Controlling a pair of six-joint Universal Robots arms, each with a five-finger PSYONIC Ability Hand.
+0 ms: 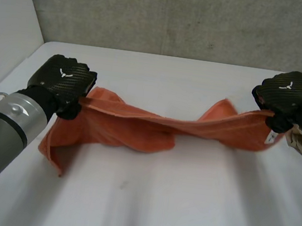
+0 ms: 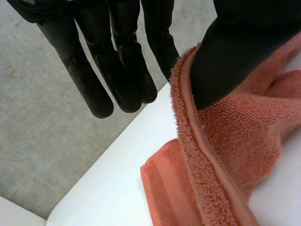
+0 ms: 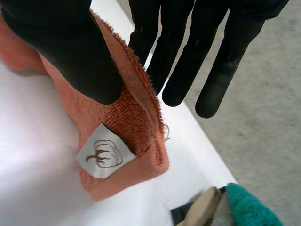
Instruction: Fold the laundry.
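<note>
There's the orange towel point(image 1: 138, 125) stretched across the tabletop point(image 1: 182, 207), left hand point(image 1: 62, 81) pinching its end by the left edge, right hand point(image 1: 284, 93) pinching the label point(image 3: 104, 155) corner.

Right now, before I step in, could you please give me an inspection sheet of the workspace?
Surface: white table.
Job's things: orange towel, twisted, raised at both ends, its middle on the table; white label near the right-hand corner.
Clutter: teal cloth and beige item at the table edge beside the right robot hand.
Grippers: left robot hand pinches the towel's edge between thumb and fingers; right robot hand pinches the labelled corner likewise.
Cables: nothing seen.
Surroundings: grey wall behind the table.
</note>
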